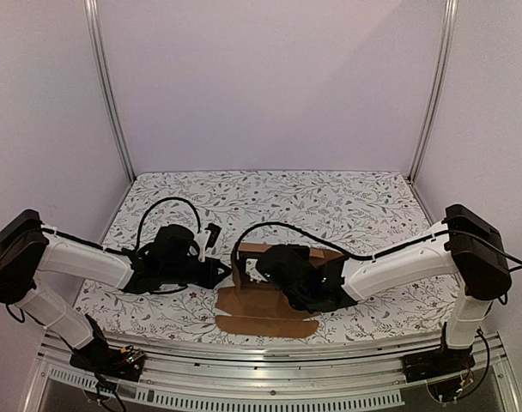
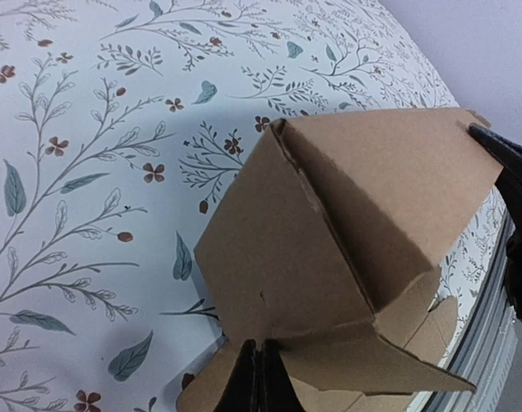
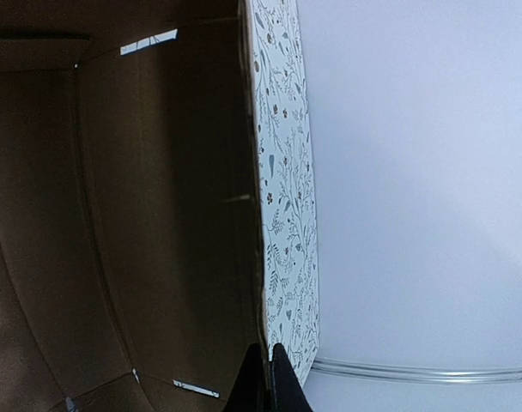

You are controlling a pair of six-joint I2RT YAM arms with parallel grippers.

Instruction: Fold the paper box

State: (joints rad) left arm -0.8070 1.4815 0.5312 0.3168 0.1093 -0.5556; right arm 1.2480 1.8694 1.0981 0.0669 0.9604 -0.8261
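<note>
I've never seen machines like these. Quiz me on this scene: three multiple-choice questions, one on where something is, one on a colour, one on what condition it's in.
1. Where on the table does the paper box lie?
A. Against the far back edge
B. Near the front edge, about the middle
C. In the far right corner

2. What colour is the paper box?
A. White
B. Brown
C. Blue

3. What state is it in?
A. A completely flat sheet
B. A closed, finished box
C. Partly folded

Answers:
1 B: the top view shows it close to the front edge, midway across.
2 B: it is plain brown cardboard in every view.
3 C: the left wrist view shows panels raised at an angle, while the top view shows a flap lying flat.
</note>
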